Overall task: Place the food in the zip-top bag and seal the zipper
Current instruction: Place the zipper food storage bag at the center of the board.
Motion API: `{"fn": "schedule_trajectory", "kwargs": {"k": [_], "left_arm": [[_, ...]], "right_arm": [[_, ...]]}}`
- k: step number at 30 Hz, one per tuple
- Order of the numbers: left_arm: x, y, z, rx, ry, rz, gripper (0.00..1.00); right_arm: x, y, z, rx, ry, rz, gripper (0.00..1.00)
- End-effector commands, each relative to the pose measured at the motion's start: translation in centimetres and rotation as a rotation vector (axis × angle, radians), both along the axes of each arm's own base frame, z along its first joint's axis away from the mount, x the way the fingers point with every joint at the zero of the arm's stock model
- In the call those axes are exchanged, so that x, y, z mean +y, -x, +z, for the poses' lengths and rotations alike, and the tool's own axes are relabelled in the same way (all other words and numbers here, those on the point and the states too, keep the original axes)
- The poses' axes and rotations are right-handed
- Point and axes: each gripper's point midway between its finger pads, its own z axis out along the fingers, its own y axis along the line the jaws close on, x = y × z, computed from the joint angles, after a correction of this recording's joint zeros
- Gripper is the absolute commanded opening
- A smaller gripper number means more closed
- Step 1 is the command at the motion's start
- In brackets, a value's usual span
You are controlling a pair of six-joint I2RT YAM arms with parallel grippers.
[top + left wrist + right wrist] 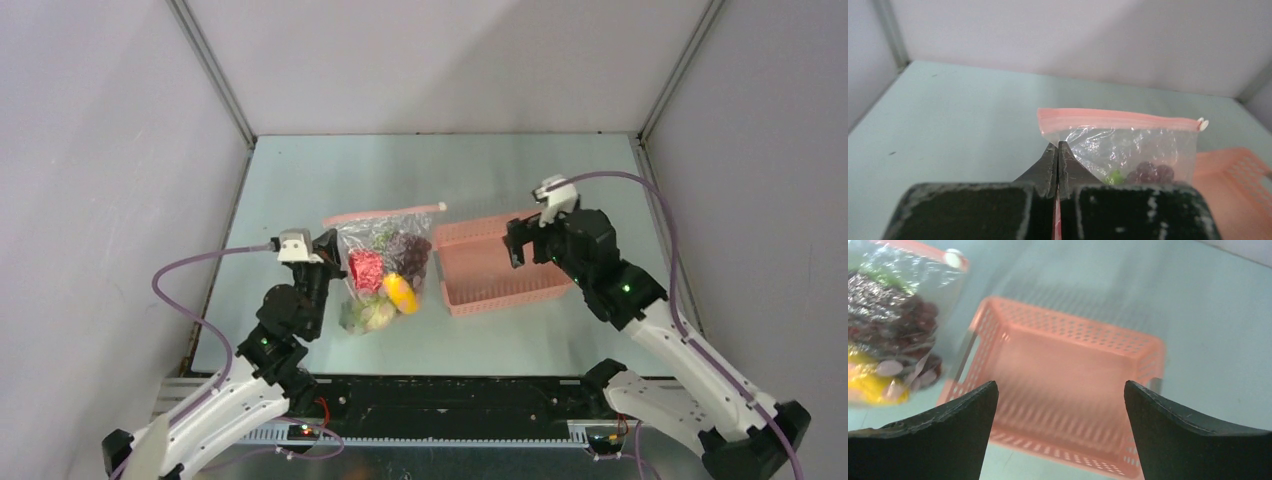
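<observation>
The left gripper has its fingers pressed flat together at the left side edge of the zip-top bag. A sliver of pink shows between them in the left wrist view, so it is judged to be pinching the film there, probably to anchor the bag against sliding while the mouth is worked. The food is inside the bag: red, yellow, dark maroon and pale green pieces fill most of it, with the dark maroon ones up near the mouth. Beyond them, the zipper runs along the bag's far edge as a flat, straight pink strip with a small white tab at its right end. Whether it is pressed closed along its full length cannot be told. The pink basket sits just beside the bag on the right and looks empty in the right wrist view. Its far left corner stands close to the zipper's tab end and would crowd an approach from that side. The right gripper hangs over the basket with its fingers spread wide, holding nothing and well apart from the zipper. The table runs back to plain walls.
</observation>
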Motion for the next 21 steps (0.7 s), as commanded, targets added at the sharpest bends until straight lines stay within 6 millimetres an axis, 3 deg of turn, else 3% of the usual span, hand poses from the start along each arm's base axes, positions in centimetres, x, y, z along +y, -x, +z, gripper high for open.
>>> {"fn": "schedule_trajectory", "kwargs": {"k": [1,6,11,21], "left_arm": [[4.6,-1.6,0.9,0.019,0.077,0.266,0.00],[6.7,-3.3,-0.6,0.062,0.035,0.346,0.00],[10.5,-4.1,-1.4,0.073,0.018,0.469,0.00],[16.4,-5.9,-3.8,0.130,0.036,0.582,0.00]], "right_arm": [[-5.1,-1.8,3.9,-0.159,-0.239,-0.359,0.99],[-8.4,-1.1,3.8,-0.166,-0.282,-0.469,0.99],[-11.2,-0.6,2.5,-0.141,-0.277,-0.584,1.00],[-13.3,0.1,2.0,-0.144,-0.290,-0.631,0.99]]}}
